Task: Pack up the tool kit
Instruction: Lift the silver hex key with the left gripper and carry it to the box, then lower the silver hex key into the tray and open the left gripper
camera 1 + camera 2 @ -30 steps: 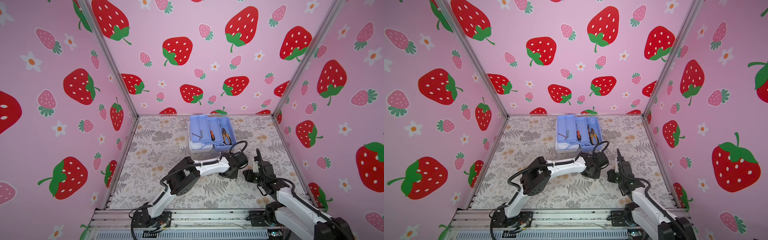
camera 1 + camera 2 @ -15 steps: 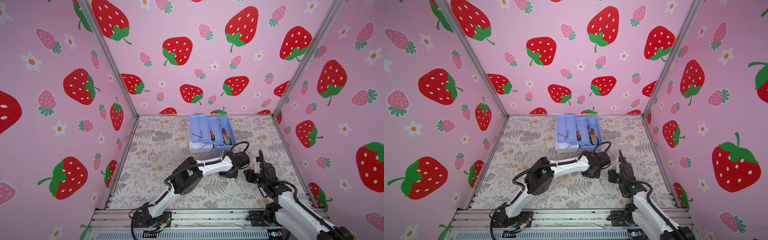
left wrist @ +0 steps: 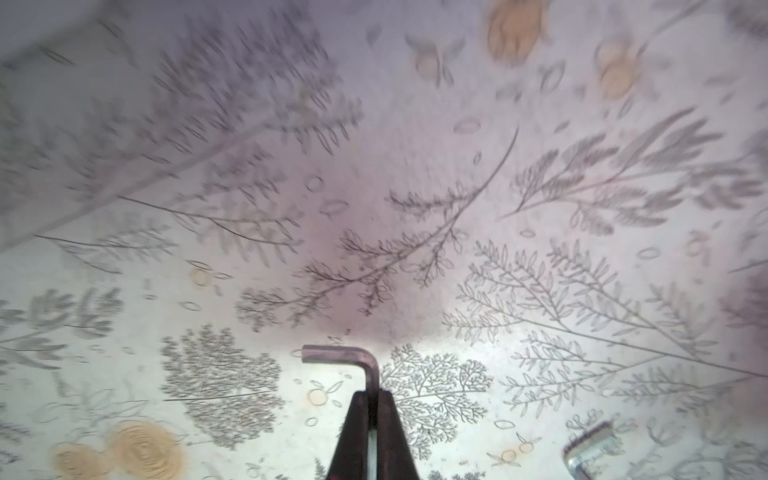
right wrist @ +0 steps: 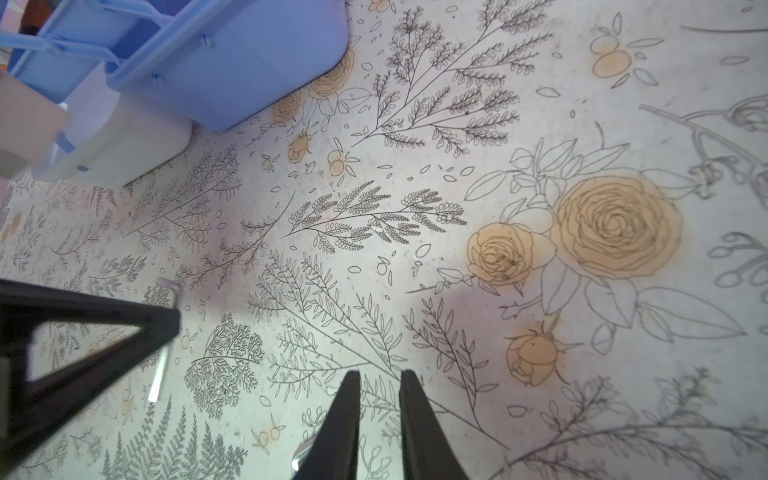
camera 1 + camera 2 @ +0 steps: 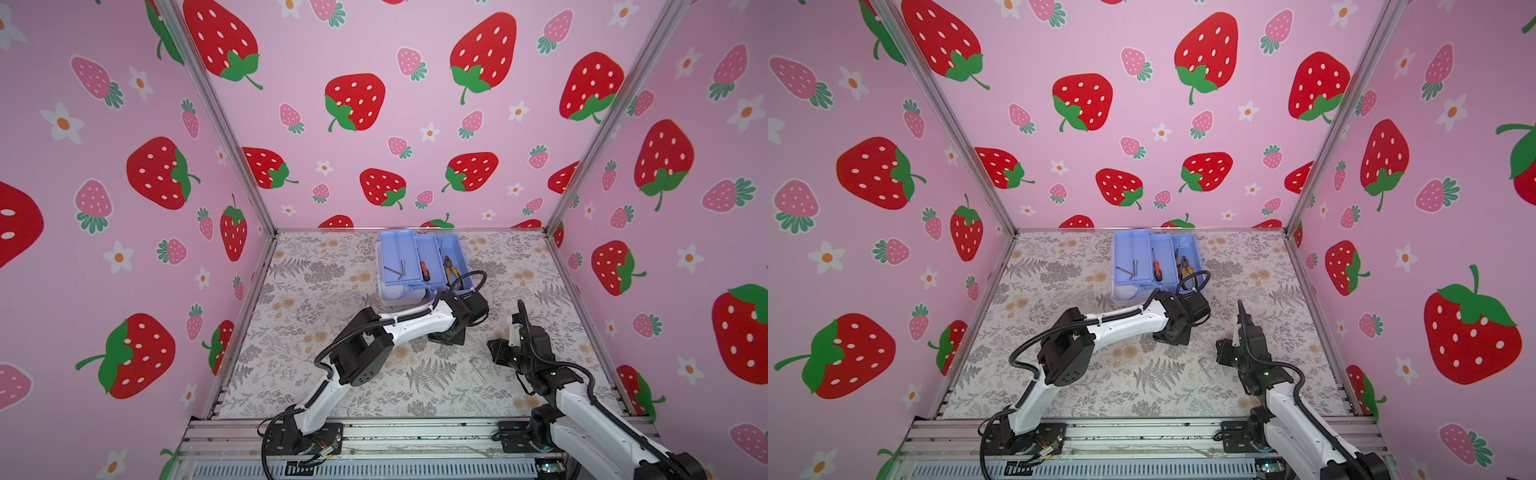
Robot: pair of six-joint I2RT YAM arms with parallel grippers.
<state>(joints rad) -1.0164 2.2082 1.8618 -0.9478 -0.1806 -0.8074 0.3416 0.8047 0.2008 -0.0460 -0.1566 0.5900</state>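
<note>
In a top view the tool kit (image 5: 419, 262) lies open just beyond the left gripper (image 5: 448, 337), and a loose hex key (image 5: 476, 368) rests on the floral mat (image 5: 332, 291) beside the right gripper (image 5: 500, 353). The left wrist view shows the left jaws pinched on a second hex key (image 3: 365, 365), its bend past the tips. The right wrist view shows the right jaws slightly apart over bare mat, the kit ahead of them

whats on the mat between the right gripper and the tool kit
Bare floral mat from right gripper to tool kit, shown in the right wrist view; left gripper with hex key sits off to the side.
</note>
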